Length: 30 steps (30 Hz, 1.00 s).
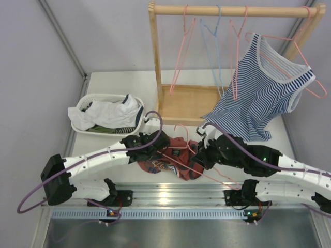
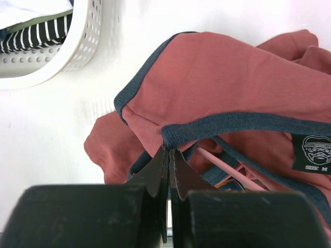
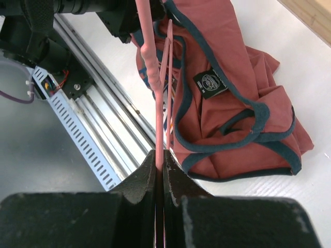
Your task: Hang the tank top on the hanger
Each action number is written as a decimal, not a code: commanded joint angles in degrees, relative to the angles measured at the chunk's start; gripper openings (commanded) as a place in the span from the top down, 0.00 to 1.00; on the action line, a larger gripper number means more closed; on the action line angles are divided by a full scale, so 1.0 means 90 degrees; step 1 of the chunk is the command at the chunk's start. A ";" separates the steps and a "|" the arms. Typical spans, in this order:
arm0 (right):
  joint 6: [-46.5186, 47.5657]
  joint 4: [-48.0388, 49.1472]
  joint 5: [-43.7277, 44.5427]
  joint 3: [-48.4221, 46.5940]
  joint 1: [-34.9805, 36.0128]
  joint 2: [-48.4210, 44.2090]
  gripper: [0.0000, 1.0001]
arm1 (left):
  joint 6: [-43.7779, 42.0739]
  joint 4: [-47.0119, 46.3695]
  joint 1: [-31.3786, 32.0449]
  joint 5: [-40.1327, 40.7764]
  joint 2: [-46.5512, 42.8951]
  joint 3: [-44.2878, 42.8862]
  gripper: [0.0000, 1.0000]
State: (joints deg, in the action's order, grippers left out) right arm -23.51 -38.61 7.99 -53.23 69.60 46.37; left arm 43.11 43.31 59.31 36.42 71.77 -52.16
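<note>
The rust-red tank top (image 1: 173, 155) lies bunched on the white table between my two grippers. It also shows in the left wrist view (image 2: 217, 77) and the right wrist view (image 3: 232, 113). My left gripper (image 1: 155, 146) is shut on its navy trim, fingertips (image 2: 169, 150) pinching the edge. The pink hanger (image 1: 220, 179) lies slanted over and partly inside the shirt. One of its wires passes inside the shirt opening in the left wrist view (image 2: 222, 168). My right gripper (image 1: 199, 157) is shut on a hanger wire (image 3: 155, 77), jaws (image 3: 161, 155) closed round it.
A white basket (image 1: 83, 106) with a white cloth and striped fabric stands back left. A wooden rack (image 1: 189, 106) at the back carries pink and light blue hangers and a blue-and-white striped tank top (image 1: 264, 98). A metal rail (image 1: 170, 196) runs along the near edge.
</note>
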 commanded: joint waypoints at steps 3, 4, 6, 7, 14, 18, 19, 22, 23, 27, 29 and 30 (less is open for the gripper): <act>0.0073 0.0920 0.0147 0.0065 0.0108 0.0111 1.00 | -0.0083 0.0139 0.0021 -0.0043 -0.0191 -0.0318 1.00; 0.0083 0.0969 0.0196 0.0075 0.0118 0.0141 1.00 | -0.0093 0.0158 0.0021 -0.0053 -0.0201 -0.0337 1.00; 0.0082 0.1135 0.0235 0.0162 0.0118 0.0160 1.00 | -0.0093 0.0178 0.0021 -0.0072 -0.0220 -0.0357 1.00; 0.0083 0.1203 0.0235 0.0211 0.0108 0.0209 1.00 | -0.0083 0.0188 0.0021 -0.0073 -0.0240 -0.0386 1.00; 0.0092 0.2101 0.0342 0.0797 0.0118 0.0219 1.00 | -0.0083 0.0295 0.0021 -0.0121 -0.0347 -0.0620 1.00; 0.0190 0.2746 0.0470 0.1090 0.0108 0.0277 1.00 | -0.0083 0.0344 0.0021 -0.0160 -0.0396 -0.0689 1.00; 0.0200 0.3008 0.0470 0.1129 0.0118 0.0345 1.00 | -0.0083 0.0354 0.0021 -0.0160 -0.0425 -0.0708 1.00; 0.0297 0.3400 0.0411 0.1217 0.0118 0.0541 1.00 | -0.0054 0.0393 0.0021 -0.0170 -0.0493 -0.0718 1.00; 0.0326 0.3672 0.0392 0.1275 0.0108 0.0599 1.00 | -0.0044 0.0403 0.0021 -0.0170 -0.0503 -0.0718 1.00; 0.0434 0.4241 0.0314 0.1383 0.0108 0.0931 1.00 | -0.0044 0.0432 0.0021 -0.0141 -0.0630 -0.0737 1.00; 0.0512 0.4533 0.0304 0.1432 0.0108 0.1068 1.00 | -0.0034 0.0451 0.0021 -0.0151 -0.0650 -0.0767 1.00; 0.0522 0.4728 0.0275 0.1432 0.0108 0.1194 1.00 | -0.0015 0.0461 0.0021 -0.0151 -0.0679 -0.0776 1.00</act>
State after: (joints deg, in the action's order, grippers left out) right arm -20.56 -6.44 10.70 -40.32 69.65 55.44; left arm 42.94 46.72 59.29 34.79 67.59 -56.51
